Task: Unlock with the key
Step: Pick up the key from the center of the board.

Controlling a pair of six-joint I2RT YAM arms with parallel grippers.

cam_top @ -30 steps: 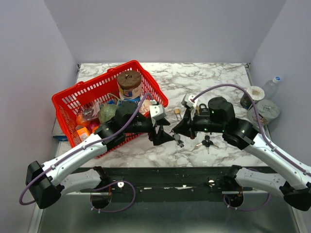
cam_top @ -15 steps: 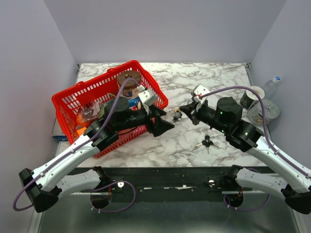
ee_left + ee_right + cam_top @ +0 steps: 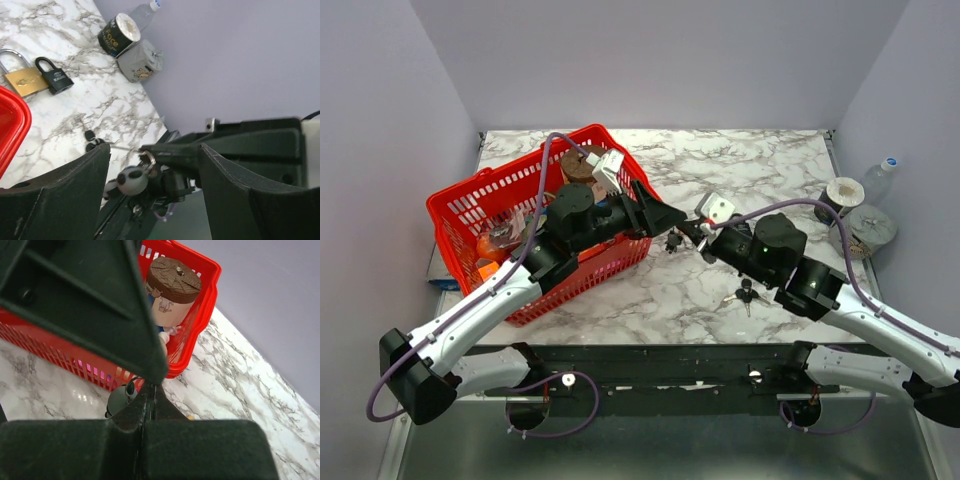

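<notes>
Step, likely: handover. Mid-table, small keyring with round charm (image 3: 131,181) pinched in right gripper (image 3: 149,156); left gripper (image 3: 670,218) wide, straddling it. Next: clamp charm squarely.

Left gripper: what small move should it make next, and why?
Probably close the left gripper on the rounded piece hanging from the ring. The right gripper pinches that ring, shut, and the piece dangles between the left's open fingers, free to swing.
</notes>
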